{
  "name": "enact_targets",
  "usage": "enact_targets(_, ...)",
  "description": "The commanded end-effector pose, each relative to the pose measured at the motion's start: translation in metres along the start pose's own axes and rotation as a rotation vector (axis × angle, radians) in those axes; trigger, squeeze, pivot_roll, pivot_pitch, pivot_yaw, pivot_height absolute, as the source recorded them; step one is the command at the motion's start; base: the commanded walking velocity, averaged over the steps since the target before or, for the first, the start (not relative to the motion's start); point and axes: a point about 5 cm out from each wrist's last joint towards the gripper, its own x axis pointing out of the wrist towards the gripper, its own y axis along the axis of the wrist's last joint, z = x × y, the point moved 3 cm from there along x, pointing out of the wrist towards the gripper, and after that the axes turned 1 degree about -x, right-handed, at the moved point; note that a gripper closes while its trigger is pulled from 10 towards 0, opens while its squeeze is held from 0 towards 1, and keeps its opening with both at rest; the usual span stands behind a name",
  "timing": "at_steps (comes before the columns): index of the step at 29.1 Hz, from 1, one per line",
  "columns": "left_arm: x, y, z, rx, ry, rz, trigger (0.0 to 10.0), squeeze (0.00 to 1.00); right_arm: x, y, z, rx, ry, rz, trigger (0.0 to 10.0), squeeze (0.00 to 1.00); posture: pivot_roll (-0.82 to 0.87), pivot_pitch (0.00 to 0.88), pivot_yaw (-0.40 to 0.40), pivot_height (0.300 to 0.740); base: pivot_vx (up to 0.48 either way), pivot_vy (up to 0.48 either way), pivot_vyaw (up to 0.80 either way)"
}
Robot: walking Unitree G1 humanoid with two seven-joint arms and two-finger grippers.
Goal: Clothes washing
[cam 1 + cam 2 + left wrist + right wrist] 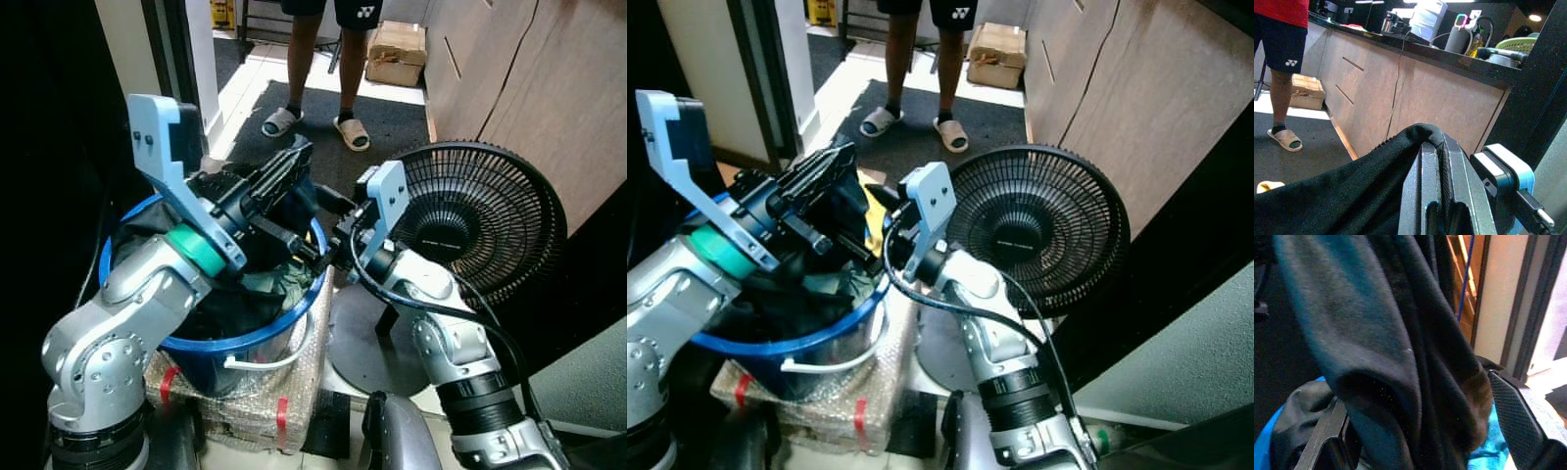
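While laundry sits in the round blue plastic basket [257, 338], you are barely started.
Left gripper [284, 176] pinches the dark cloth [1342, 196]; right gripper [1425, 431] gapes around it.

The person [318, 59] is cut off above the shorts by the top edge. Clothes [245, 294] hide the inside of the bucket [245, 343]. The right gripper's [1420, 431] fingertips show on either side of the dark garment [1376, 342]. The counter items [1449, 29] are clear enough to identify.

A black fan [485, 220] stands near a cardboard box [397, 53] and a person's sandalled feet [280, 120].
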Motion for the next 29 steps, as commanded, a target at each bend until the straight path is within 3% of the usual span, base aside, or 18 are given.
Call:
enact_targets(1,-0.001,-0.002,0.006,-0.007,-0.019,-0.002,10.0,0.0,0.006,0.005,-0.009,0.02,0.042,0.021,10.0,0.0,0.15,0.067,-0.049,0.483,0.0,0.0,0.0)
enact_targets(4,0.0,-0.006,0.008,-0.04,-0.035,-0.005,10.0,0.0,0.023,0.016,-0.026,0.071,0.114,0.078,10.0,0.0,0.15,0.065,-0.059,0.483,0.0,0.0,0.0)
enact_targets(7,0.001,-0.009,0.008,-0.061,-0.051,-0.011,10.0,0.0,0.025,0.018,-0.028,0.082,0.122,0.087,10.0,0.0,0.15,0.064,-0.064,0.483,0.0,0.0,0.0)
enact_targets(17,0.006,-0.019,0.016,-0.13,-0.134,-0.032,10.0,0.0,0.027,0.021,-0.028,0.104,0.132,0.099,10.0,0.0,0.14,0.063,-0.068,0.483,0.0,0.0,0.0)
enact_targets(22,0.011,-0.026,0.022,-0.177,-0.185,-0.051,10.0,0.0,0.028,0.017,-0.017,0.129,0.085,0.083,10.0,0.0,0.12,0.059,-0.055,0.483,0.0,0.0,0.0)
enact_targets(23,0.012,-0.027,0.022,-0.181,-0.185,-0.057,10.0,0.0,0.028,0.012,-0.013,0.129,0.061,0.062,3.5,0.0,0.12,0.058,-0.054,0.483,0.0,0.0,0.0)
enact_targets(24,0.012,-0.028,0.021,-0.182,-0.182,-0.062,10.0,0.0,0.026,0.006,-0.009,0.131,0.041,0.043,0.0,0.0,0.13,0.058,-0.056,0.483,0.0,0.0,0.0)
enact_targets(29,0.012,-0.032,0.018,-0.176,-0.159,-0.073,10.0,0.0,0.021,-0.004,-0.001,0.14,0.001,0.01,0.0,0.0,0.13,0.059,-0.056,0.483,0.0,0.0,0.0)
